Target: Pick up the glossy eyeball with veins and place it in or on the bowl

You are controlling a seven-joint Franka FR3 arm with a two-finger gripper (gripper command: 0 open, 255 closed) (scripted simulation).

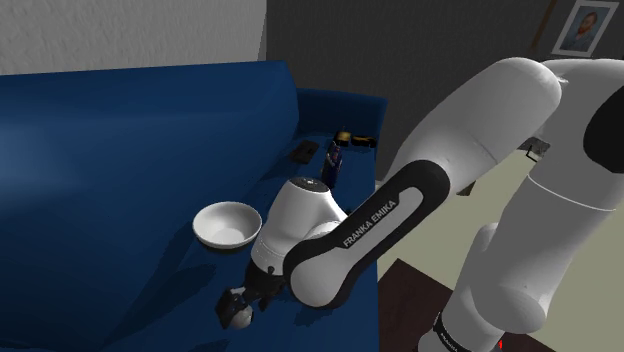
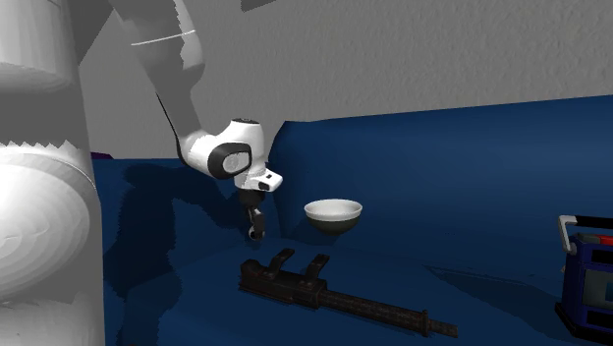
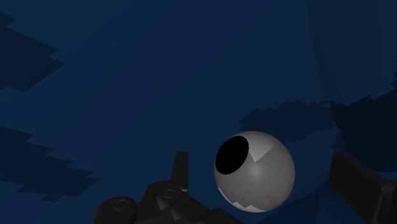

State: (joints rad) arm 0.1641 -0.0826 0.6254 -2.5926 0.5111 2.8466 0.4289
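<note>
Eyeball [image 3: 254, 170] sits on the blue sofa [image 3: 127, 76] squarely between your jaws, which stand spread with a gap on either side, pinching nothing; being round, it needs no alignment; the white bowl [image 1: 228, 224] waits near.

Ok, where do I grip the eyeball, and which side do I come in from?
Take the eyeball across its widest middle, coming from above along the pincer's present line. Its open fingers stand either side of the ball, not touching it. It is a smooth ball with no edge or handle, so pads closing away from the widest line would likely squeeze it out.
</note>
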